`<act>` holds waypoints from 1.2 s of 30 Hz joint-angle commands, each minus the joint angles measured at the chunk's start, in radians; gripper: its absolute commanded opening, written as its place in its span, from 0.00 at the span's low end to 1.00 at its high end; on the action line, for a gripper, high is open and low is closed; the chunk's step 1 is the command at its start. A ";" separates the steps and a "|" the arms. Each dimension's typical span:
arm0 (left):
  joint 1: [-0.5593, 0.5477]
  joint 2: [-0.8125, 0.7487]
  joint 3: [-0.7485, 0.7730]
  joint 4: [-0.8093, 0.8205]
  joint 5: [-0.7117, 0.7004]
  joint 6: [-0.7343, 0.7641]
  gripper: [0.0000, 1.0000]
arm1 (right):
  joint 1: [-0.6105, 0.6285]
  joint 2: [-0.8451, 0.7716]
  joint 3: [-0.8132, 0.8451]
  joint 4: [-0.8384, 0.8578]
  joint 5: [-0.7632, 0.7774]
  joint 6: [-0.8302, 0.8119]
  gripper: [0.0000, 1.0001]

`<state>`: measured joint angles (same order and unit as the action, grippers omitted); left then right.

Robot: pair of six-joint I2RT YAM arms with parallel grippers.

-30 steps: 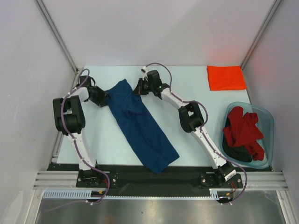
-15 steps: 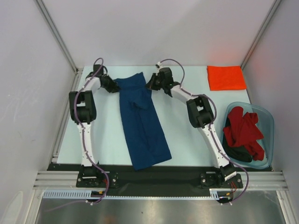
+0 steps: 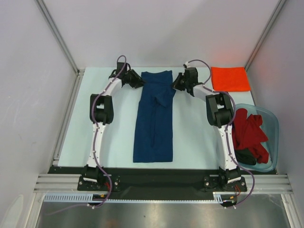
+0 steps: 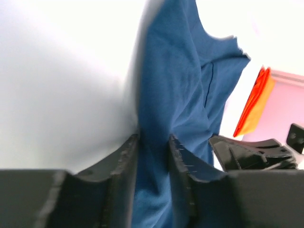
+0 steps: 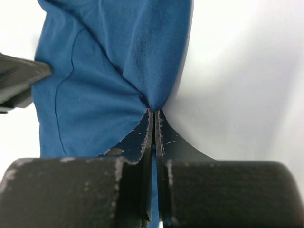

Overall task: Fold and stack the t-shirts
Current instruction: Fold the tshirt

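Right wrist view: my right gripper (image 5: 154, 114) pinches the navy blue t-shirt (image 5: 114, 61) tight; my left gripper (image 4: 153, 140), slightly parted, straddles its cloth, and I cannot tell whether it holds.

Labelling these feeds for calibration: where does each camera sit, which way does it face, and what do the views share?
Top external: above and behind the robot, looking down at the table; left arm and right arm show, reaching to the blue t-shirt's far end.
Left wrist: on the left arm, facing along the left end effector toward the orange t-shirt; its fingers bracket blue cloth.
Right wrist: on the right arm, facing along the right end effector, shut on the shirt's edge.
Shared: all show the blue t-shirt.
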<state>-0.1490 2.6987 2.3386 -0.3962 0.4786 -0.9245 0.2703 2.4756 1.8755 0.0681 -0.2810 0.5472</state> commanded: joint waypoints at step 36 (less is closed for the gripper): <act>-0.050 -0.070 -0.061 -0.066 -0.141 0.133 0.44 | -0.040 0.137 0.330 -0.254 -0.047 -0.104 0.43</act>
<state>-0.2108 2.6259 2.2848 -0.4541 0.3653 -0.7959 0.2268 2.5858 2.1548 -0.1898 -0.3588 0.4114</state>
